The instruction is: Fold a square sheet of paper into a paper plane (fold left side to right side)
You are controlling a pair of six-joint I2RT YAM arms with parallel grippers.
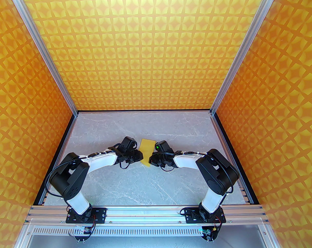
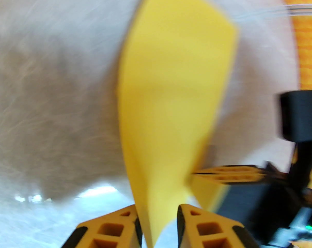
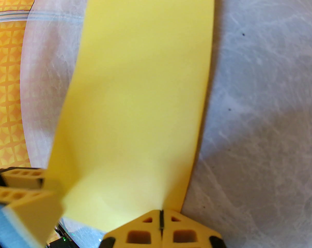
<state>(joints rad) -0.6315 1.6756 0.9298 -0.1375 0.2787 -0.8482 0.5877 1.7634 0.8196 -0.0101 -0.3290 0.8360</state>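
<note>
We look into a booth of orange-yellow star-patterned walls [image 1: 145,48] in aluminium frame rails [image 1: 46,53], closed around a grey marbled desk [image 1: 145,187]. Both arms reach from the near edge toward the middle of the desk and meet tip to tip. The square sheet of paper [image 1: 147,151] sits between them at the desk's centre. From above we see it as a narrow, slightly tilted yellow rectangle, its long sides running from the near edge toward the far edge.

The right gripper [image 3: 161,212] has its two fingers pressed together on the near right corner of the sheet, which rises from them in a smooth curve. The left gripper [image 2: 157,207] stands at the sheet's left side with its fingers apart. A thin edge of the paper runs down through the gap, though that view is blurred. The two grippers are just beside each other, with only the paper between them.
</note>
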